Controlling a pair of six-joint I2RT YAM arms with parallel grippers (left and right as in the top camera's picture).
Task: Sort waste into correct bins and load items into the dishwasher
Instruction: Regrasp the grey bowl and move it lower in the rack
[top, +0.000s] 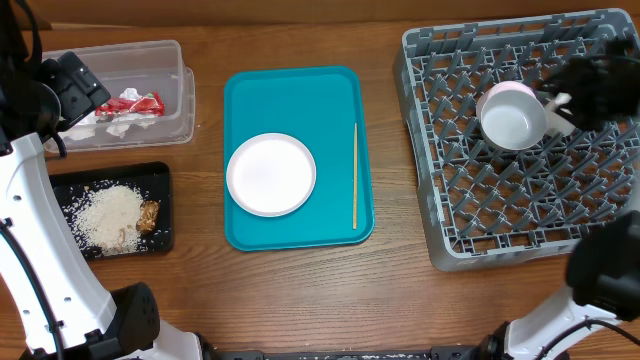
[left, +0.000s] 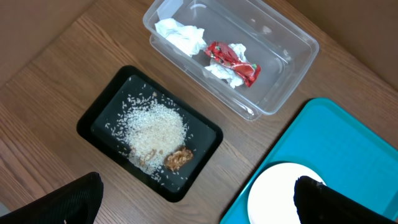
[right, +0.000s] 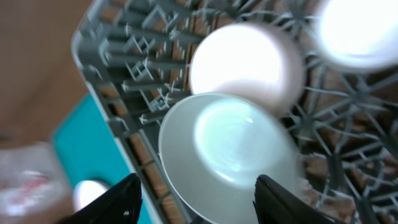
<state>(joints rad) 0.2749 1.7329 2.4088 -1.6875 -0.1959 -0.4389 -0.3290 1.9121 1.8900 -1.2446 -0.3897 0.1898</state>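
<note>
Sorting seems done: wrapper (left: 233, 61) and napkin (left: 180, 34) in the clear tub (left: 311, 46), rice crumbs (left: 155, 127) in the black tray (left: 112, 102); white bowl (top: 512, 120) sits in the dish rack (top: 500, 215), apparently ungripped beneath the parted right hand (right: 199, 186); small white plate (top: 271, 174) waits on the teal tray (top: 300, 90); left hand (left: 199, 205) spread wide, empty.

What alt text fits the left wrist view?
A clear tub holding a crumpled white napkin and a red-and-white wrapper sits beside a black tray of rice crumbs and a brown snack piece. At lower right, a white plate lies on a teal tray; the open left hand frames the bottom edge.
</note>
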